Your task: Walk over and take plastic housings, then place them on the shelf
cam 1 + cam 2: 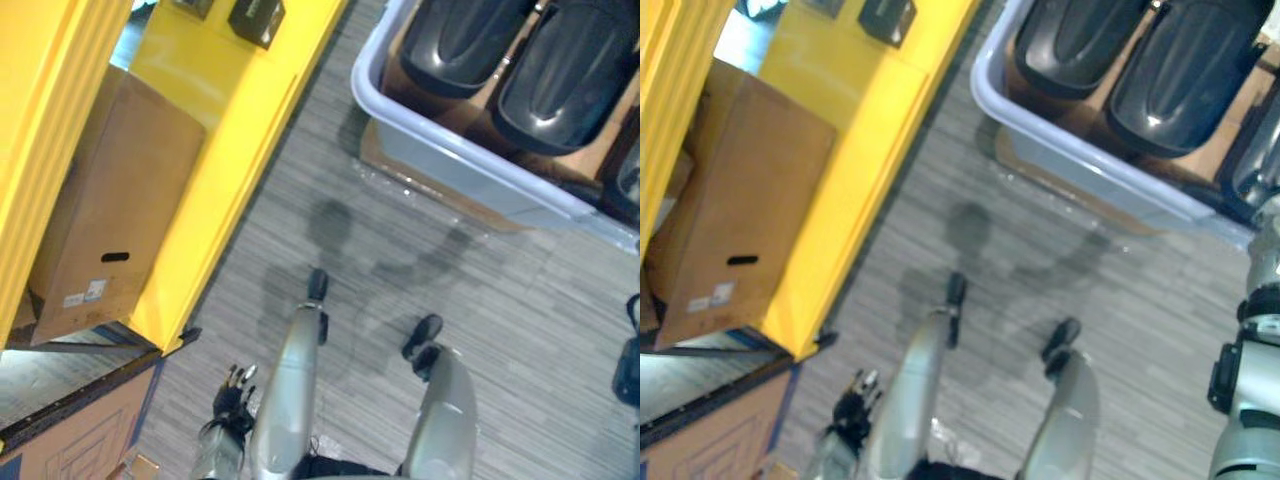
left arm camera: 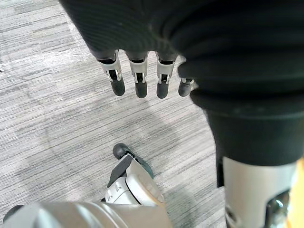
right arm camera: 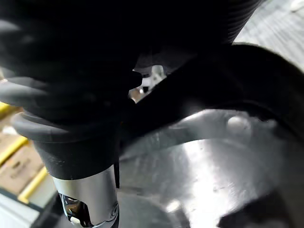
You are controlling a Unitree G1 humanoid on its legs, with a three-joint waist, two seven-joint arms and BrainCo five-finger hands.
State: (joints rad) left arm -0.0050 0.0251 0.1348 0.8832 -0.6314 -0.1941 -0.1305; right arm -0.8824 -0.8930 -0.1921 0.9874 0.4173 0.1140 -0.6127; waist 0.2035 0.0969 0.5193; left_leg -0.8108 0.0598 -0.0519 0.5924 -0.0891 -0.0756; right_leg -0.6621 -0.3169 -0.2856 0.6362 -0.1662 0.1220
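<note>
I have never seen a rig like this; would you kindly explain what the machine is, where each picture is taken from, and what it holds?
This is a two-legged humanoid robot with a hand on each arm. The eye views come from a camera on its head, looking down; each wrist view looks along one hand from close up. On the grey floor stands a pale bin with dark plastic housings inside. To its left is a yellow shelf frame holding a cardboard box. The left hand hangs open over the floor, holding nothing. The right hand shows its dark cover; whether it holds anything cannot be told.
</note>
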